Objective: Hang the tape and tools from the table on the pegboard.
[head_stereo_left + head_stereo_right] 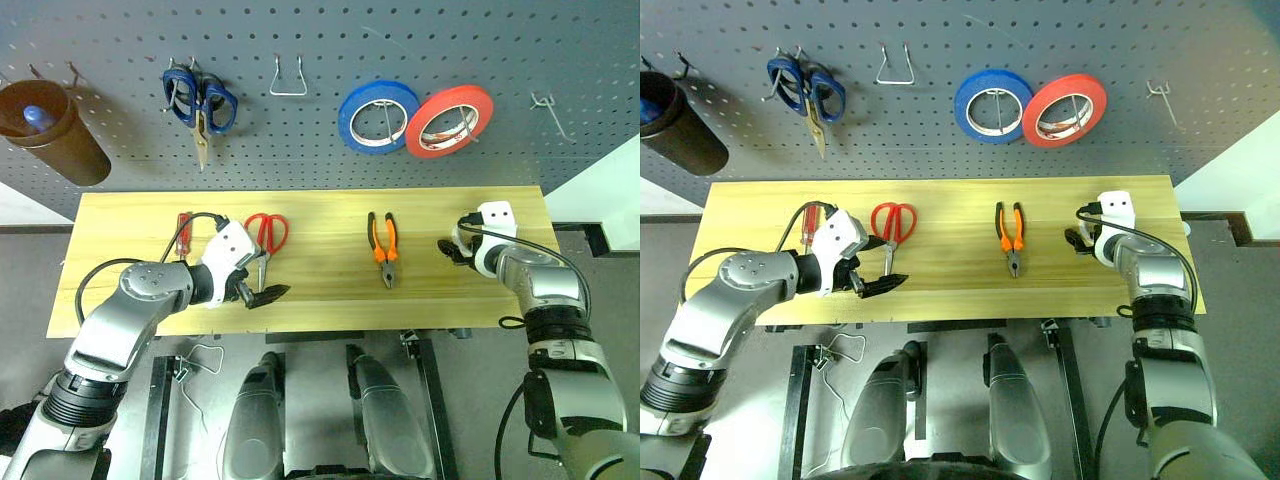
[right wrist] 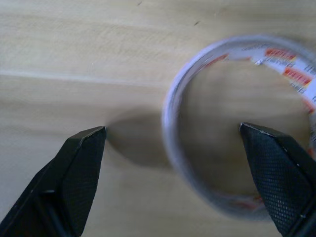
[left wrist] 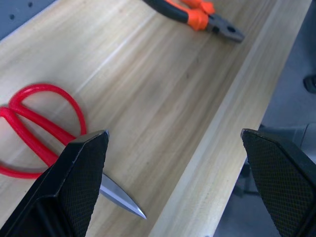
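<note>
While both arms sit low over the table (image 1: 120, 215), nothing is held. Left to right: screwdriver (image 1: 183, 232) lies near the left end, long axis running front-to-back, its tip hidden behind the left gripper (image 1: 264, 295). That gripper's fingers (image 3: 74, 190) are spread wide, hovering at the front edge just over the blade tip of the red scissors (image 1: 265, 238). Scissors' long axis also runs front-to-back, loops toward the pegboard (image 1: 320, 130), blades pointing at the front edge. Pliers (image 1: 383, 247) mid-table, same orientation: handles toward the board, nose toward the front edge. Tape (image 2: 237, 123) lies flat near the right end, under the right gripper (image 1: 452, 250); fingers spread, one inside the ring, one outside, rim between them, not pinched. Board carries blue scissors (image 1: 200, 100), blue roll (image 1: 378, 116), red roll (image 1: 449, 121).
</note>
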Controlling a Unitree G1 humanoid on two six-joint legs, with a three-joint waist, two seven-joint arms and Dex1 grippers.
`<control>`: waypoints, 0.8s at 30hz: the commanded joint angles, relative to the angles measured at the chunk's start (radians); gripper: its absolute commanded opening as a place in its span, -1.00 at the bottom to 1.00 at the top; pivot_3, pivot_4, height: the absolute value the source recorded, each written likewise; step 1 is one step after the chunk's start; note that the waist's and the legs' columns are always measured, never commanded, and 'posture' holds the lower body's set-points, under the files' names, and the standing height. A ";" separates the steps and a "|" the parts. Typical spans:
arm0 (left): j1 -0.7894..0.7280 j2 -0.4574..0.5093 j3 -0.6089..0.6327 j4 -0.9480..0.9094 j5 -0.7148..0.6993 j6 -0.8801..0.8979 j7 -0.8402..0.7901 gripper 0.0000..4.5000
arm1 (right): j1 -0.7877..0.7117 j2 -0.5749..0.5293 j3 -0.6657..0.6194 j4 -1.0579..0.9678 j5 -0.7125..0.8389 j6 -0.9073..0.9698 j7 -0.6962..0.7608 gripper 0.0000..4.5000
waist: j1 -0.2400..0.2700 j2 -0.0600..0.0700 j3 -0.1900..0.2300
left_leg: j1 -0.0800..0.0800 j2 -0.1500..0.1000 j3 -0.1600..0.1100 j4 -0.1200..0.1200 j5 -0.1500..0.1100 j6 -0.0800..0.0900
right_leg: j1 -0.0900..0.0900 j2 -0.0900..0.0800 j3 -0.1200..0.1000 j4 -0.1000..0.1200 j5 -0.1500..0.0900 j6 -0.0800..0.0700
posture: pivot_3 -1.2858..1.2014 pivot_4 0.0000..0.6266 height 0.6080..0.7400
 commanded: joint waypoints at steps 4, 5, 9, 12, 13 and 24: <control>-0.005 0.024 0.040 -0.070 -0.040 0.036 0.016 1.00 | 0.010 -0.017 0.008 0.110 -0.020 -0.059 0.001 0.59 | 0.001 -0.001 0.001 | 0.000 0.000 0.000 0.000 0.000 0.000 | 0.001 0.000 0.000 0.000 0.000 0.000 | 0.14 0.49 0.72; -0.005 0.025 0.038 -0.067 -0.041 0.033 0.018 1.00 | 0.011 -0.015 0.008 0.112 -0.020 -0.062 0.001 0.44 | 0.001 -0.001 0.001 | 0.000 0.000 0.000 0.000 0.000 0.000 | 0.001 0.000 0.000 0.000 0.000 0.000 | 0.14 0.47 0.72; -0.022 0.022 0.031 -0.049 -0.042 0.023 0.025 1.00 | 0.011 -0.013 0.011 0.113 -0.019 -0.070 0.000 -0.15 | 0.002 -0.001 0.001 | 0.001 0.000 0.000 0.000 0.000 -0.001 | 0.001 0.000 0.000 0.000 0.000 0.001 | 0.14 0.45 0.72; -0.058 0.000 0.059 -0.033 -0.084 0.028 0.018 1.00 | 0.019 -0.015 0.012 0.102 -0.016 -0.069 0.005 -0.60 | 0.003 -0.002 0.001 | 0.001 0.000 0.000 0.001 0.001 -0.001 | 0.001 -0.001 0.000 0.000 0.000 0.001 | 0.14 0.44 0.72; -0.068 -0.002 0.066 -0.025 -0.092 0.023 0.015 1.00 | 0.025 -0.015 0.011 0.094 -0.015 -0.068 0.007 -0.73 | 0.004 -0.002 0.001 | 0.001 -0.001 0.000 0.001 0.001 -0.001 | 0.001 -0.001 0.000 0.000 0.000 0.001 | 0.14 0.44 0.72; -0.087 -0.008 0.050 0.025 -0.086 -0.036 0.016 1.00 | 0.123 0.000 -0.044 -0.050 0.022 -0.091 -0.029 -0.99 | 0.015 -0.002 0.001 | 0.000 -0.001 0.000 -0.001 0.001 -0.002 | 0.001 -0.001 -0.001 -0.001 0.000 0.001 | 0.13 0.33 0.72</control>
